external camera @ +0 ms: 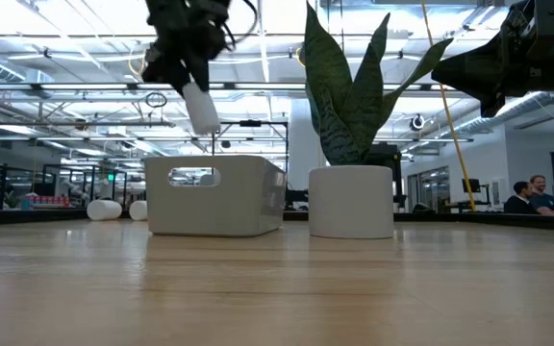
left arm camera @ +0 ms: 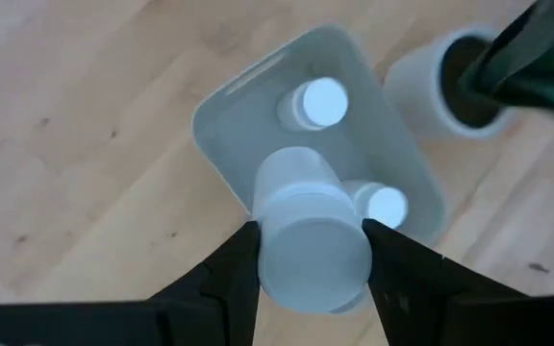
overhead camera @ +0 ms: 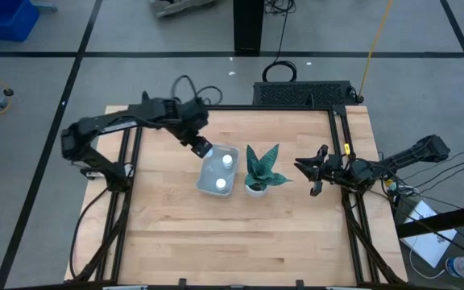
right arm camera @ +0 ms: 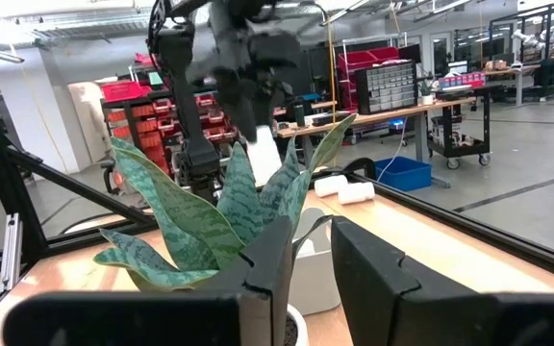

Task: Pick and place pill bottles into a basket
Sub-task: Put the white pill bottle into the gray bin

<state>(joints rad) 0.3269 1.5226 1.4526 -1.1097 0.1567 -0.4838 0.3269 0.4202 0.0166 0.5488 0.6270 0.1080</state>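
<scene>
So the left gripper [overhead camera: 200,145] is up in the air over the 11 o'clock corner of the basket [overhead camera: 208,179], with its fingers [left arm camera: 227,279] clamped on either side of a pill bottle [left arm camera: 308,240]. In the low view that bottle [external camera: 200,108] hangs clear above the basket's rim [external camera: 214,163], long axis tilted off vertical, and its lower end sits a bit toward 4 o'clock of the jaws. From the left wrist view one round flat end faces the camera and the body runs away from it toward the basket below; I can't tell for sure which end is the cap. Two more pill bottles stand upright inside the basket with their white caps pointing straight up, one toward the 12 o'clock end [overhead camera: 227,160] and one toward the 6 o'clock end [overhead camera: 221,184]. Just beside the basket at 3 o'clock is a white pot with a green spiky plant [overhead camera: 260,171]. The right gripper [overhead camera: 308,171] waits off at 3 o'clock of the plant, raised above the table [overhead camera: 216,242], fingers [right arm camera: 272,269] set narrow with only a slim gap and nothing in them. Two white bottle-like things [external camera: 104,209] lie on their sides on the table past the basket in the low view.
</scene>
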